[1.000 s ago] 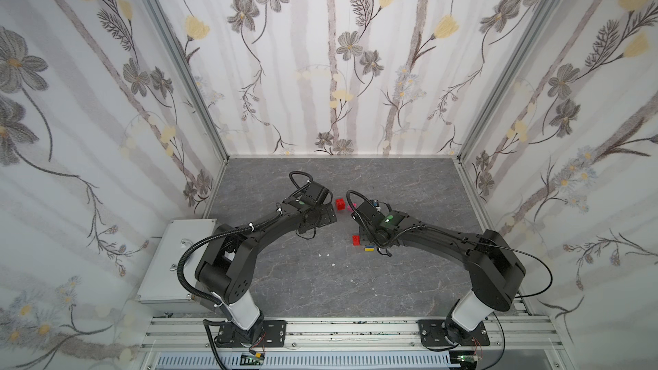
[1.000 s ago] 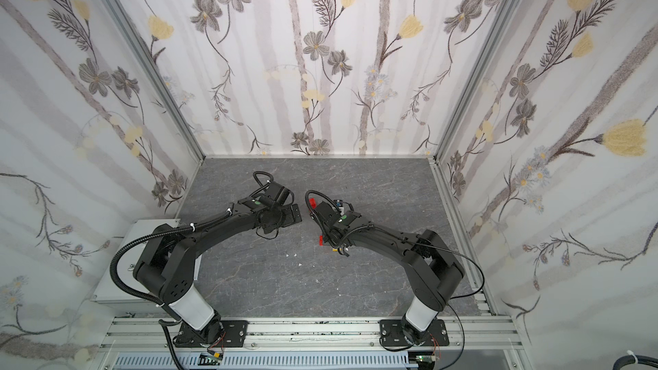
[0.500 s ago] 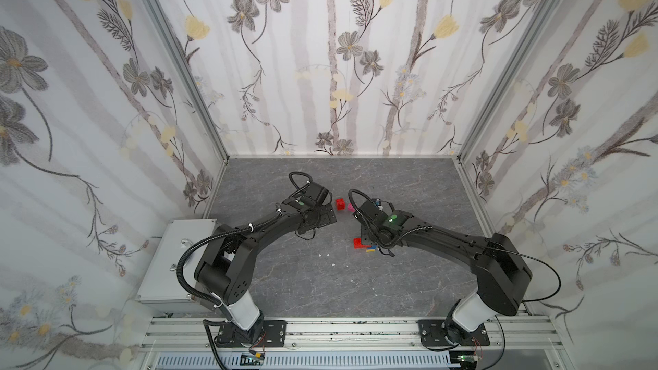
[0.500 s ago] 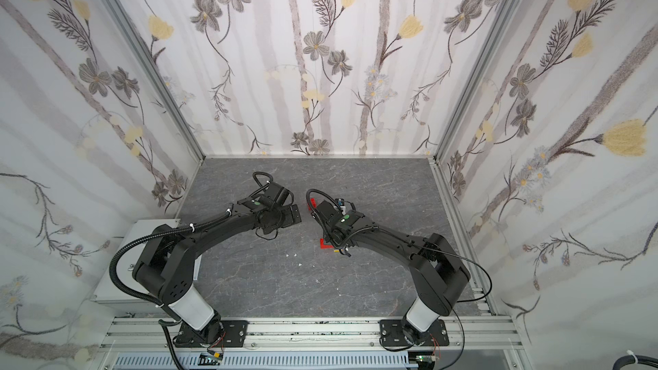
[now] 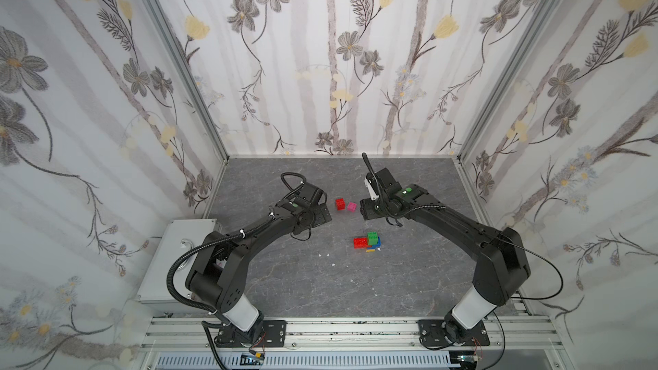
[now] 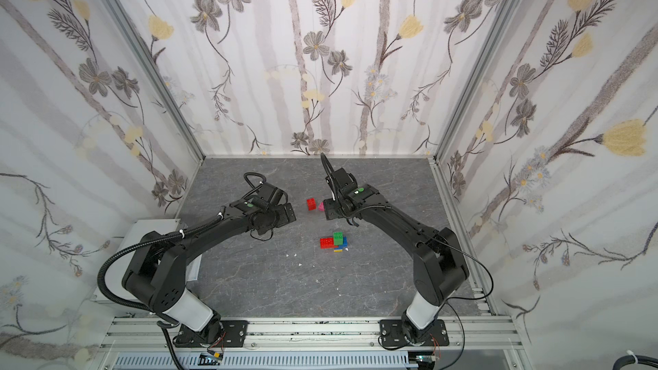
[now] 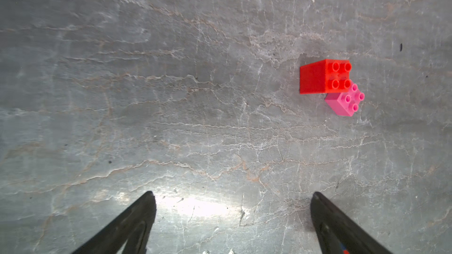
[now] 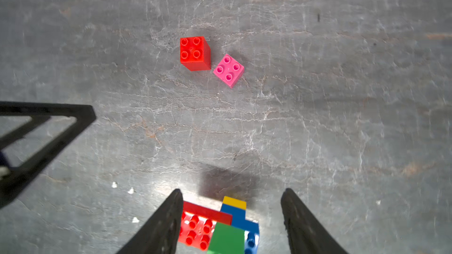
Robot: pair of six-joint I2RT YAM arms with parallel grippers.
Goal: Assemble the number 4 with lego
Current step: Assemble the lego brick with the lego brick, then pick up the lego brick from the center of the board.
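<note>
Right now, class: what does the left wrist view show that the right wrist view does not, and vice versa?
Only the left wrist view: both fingertips of the left gripper, wide apart. Only the right wrist view: the right gripper, open, and the part-built stack of red, green, blue and yellow bricks. Both: the loose red brick and pink brick, side by side.

Parted tool (image 8: pixel 231 190) frames the partly built stack (image 8: pixel 220 230).
</note>
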